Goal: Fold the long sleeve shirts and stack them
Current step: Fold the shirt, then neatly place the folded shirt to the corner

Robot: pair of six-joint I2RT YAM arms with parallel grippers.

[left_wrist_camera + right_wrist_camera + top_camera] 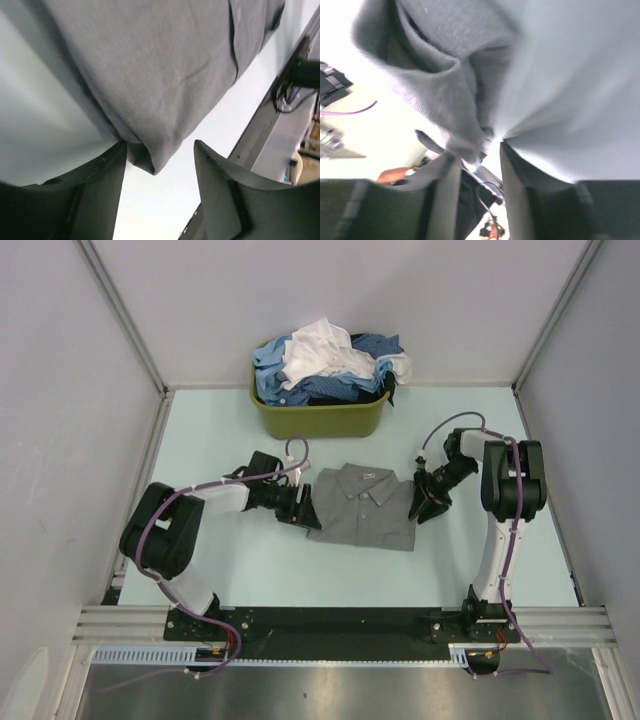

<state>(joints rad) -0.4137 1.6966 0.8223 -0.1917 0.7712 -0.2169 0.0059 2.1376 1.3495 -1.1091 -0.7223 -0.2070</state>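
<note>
Grey shirt [362, 505] lies folded flat at mid-desk [250, 570], collar toward the olive basket [320, 420], which is heaped with further shirts [330, 365]. Left arm [200, 502] reaches low across the desk; left jaws stand released, astride the shirt's left folded corner. Right arm [512, 485] bends down to the shirt's right edge; whether right jaws grasp the fold there cannot be told.

- No text, label, brand, number or sign is showing legibly in any of the three views.
- The olive basket [320, 420] is showing only plain, unmarked surfaces.
</note>
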